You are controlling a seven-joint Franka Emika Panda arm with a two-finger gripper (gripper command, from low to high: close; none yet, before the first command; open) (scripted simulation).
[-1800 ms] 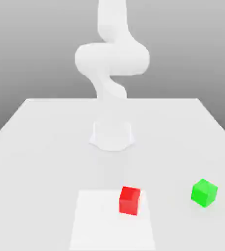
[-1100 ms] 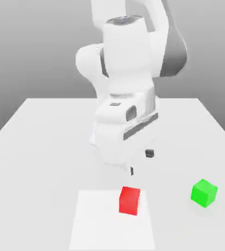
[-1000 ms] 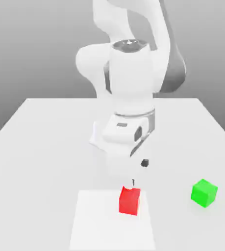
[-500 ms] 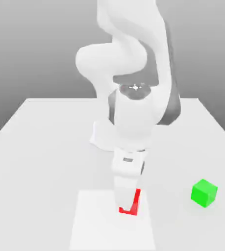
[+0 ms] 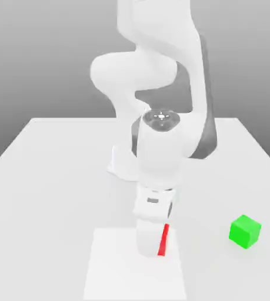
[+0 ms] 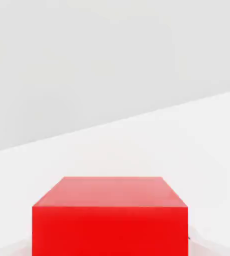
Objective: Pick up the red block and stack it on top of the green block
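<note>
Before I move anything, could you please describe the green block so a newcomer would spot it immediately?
On the pale table, look beyond the bright white patch toward the exterior view's right. The small cube standing alone there is bright green, unlike the red one at the gripper.

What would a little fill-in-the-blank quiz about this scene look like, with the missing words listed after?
1. The block lying away from the robot arm's hand is colored ____.
2. In the exterior view, the hand partly hides the block that is colored ____.
3. The green block sits toward the exterior view's ____ side.
4. The red block has not yet been stacked on top of the ____ block.

Missing words: green; red; right; green
</note>
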